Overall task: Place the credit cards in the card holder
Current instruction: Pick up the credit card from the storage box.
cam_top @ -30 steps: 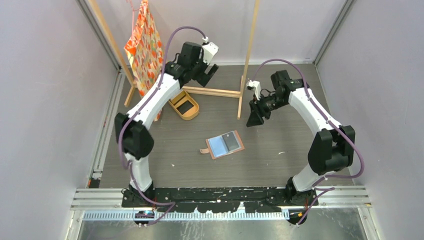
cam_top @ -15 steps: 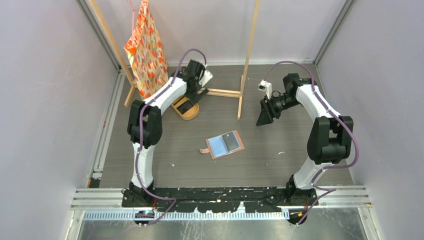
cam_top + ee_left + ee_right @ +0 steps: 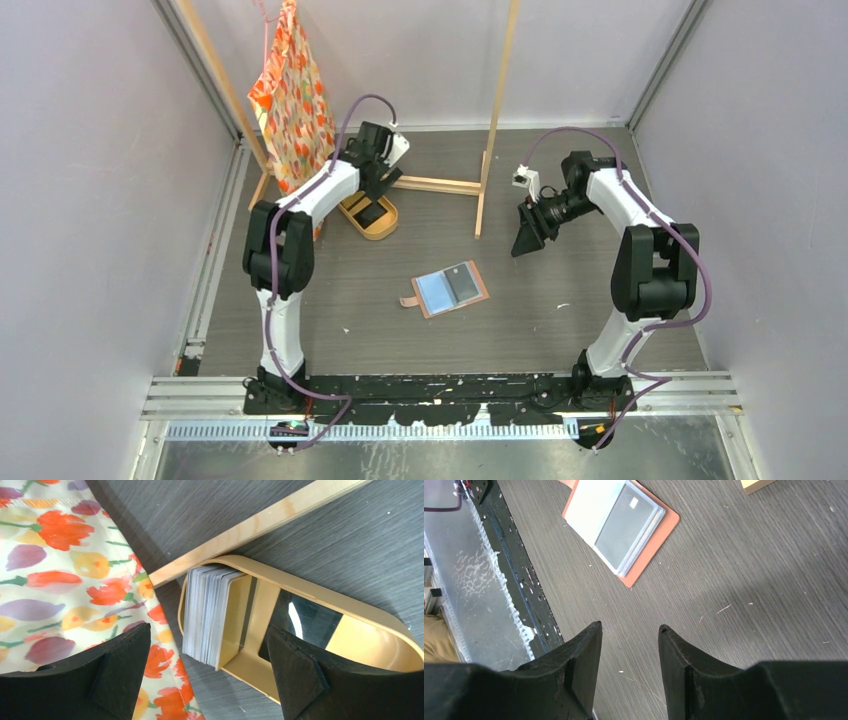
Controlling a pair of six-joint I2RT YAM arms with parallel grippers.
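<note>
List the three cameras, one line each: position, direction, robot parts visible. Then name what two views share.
Top external: fixed above and behind the bases, looking down on the table; left arm and right arm show whole.
Left wrist: wrist-mounted, looks down at credit cards in a tan tray; open left claw shows.
Right wrist: wrist-mounted, looks down toward the open card holder; open right claw shows.
Shared: top and right wrist views both show the card holder.

dark wood-grain table (image 3: 560,330): the open card holder (image 3: 450,289) lies at frame centre, an oval tan tray (image 3: 380,235) to its upper left, a wooden frame's foot (image 3: 435,185) above that.
</note>
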